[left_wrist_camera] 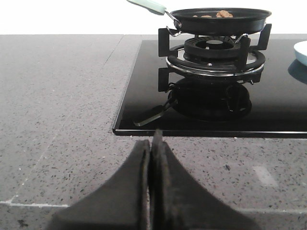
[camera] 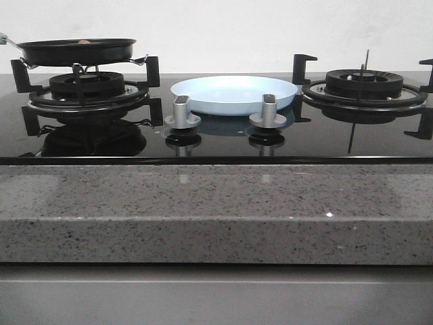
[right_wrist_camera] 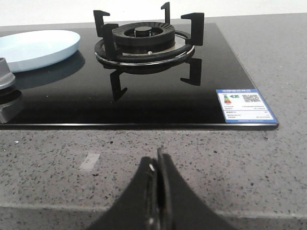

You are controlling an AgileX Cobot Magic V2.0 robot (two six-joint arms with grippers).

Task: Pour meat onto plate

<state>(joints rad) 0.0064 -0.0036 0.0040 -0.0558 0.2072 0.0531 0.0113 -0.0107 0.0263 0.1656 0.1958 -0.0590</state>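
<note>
The black frying pan (camera: 76, 51) sits on the left burner (camera: 86, 87) of the glass hob (camera: 216, 139), its pale handle (left_wrist_camera: 147, 5) running out past the hob's left edge and cut off in the front view. The meat (left_wrist_camera: 223, 14) lies in the pan; only a few light-brown pieces show above the rim, and the rest is hidden by the pan wall. The plate (camera: 234, 94) rests on the glass between the 2 burners, behind the 2 knobs (camera: 183, 112), well apart from the pan. The right burner (right_wrist_camera: 144, 40) stands bare. The left hand (left_wrist_camera: 151, 143) and right hand (right_wrist_camera: 158, 160) each hover over the speckled table (camera: 216, 203) in front of the hob's front edge, fingers pressed together, holding nothing. A label (right_wrist_camera: 245, 106) sits at the glass's front right corner.
</note>
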